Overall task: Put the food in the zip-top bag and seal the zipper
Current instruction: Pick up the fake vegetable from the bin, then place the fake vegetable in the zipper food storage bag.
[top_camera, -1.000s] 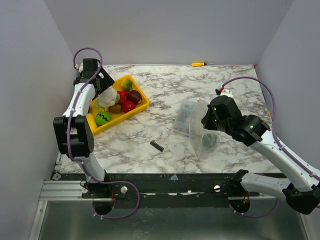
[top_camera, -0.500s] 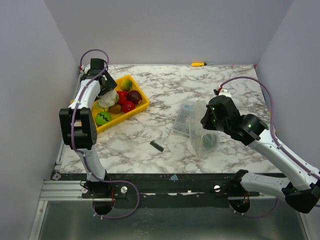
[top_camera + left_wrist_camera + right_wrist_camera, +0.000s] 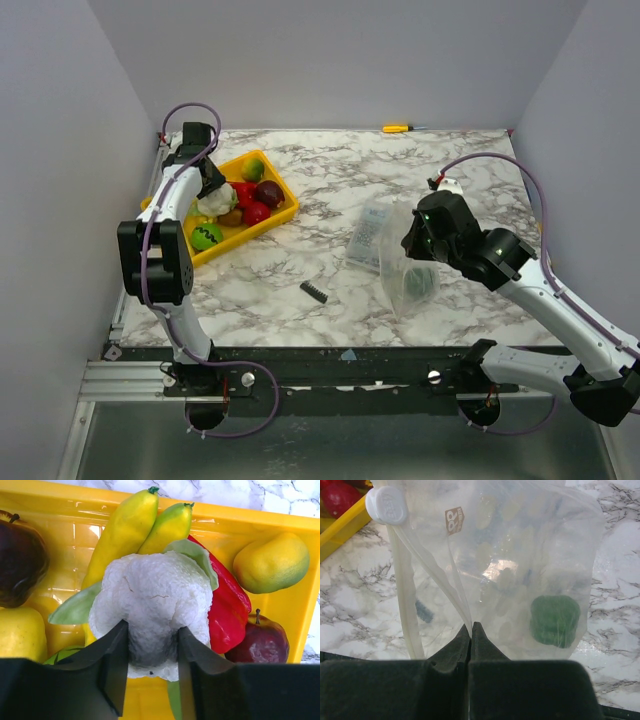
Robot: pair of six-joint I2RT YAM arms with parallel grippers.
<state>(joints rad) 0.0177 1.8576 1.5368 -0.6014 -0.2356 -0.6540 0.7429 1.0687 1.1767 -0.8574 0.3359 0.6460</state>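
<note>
L end effector clamps cauliflower; R end effector pinches bag.

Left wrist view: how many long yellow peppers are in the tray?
2. The longer pepper and the shorter pepper lie side by side in the tray, just beyond the cauliflower. It could hide more.

- The left arm rises along the left of the frame, and the left gripper clamps both fingers on the white cauliflower.
- The right arm comes in from the lower right, and the right gripper is pinched tight on the zip-top bag.
</note>
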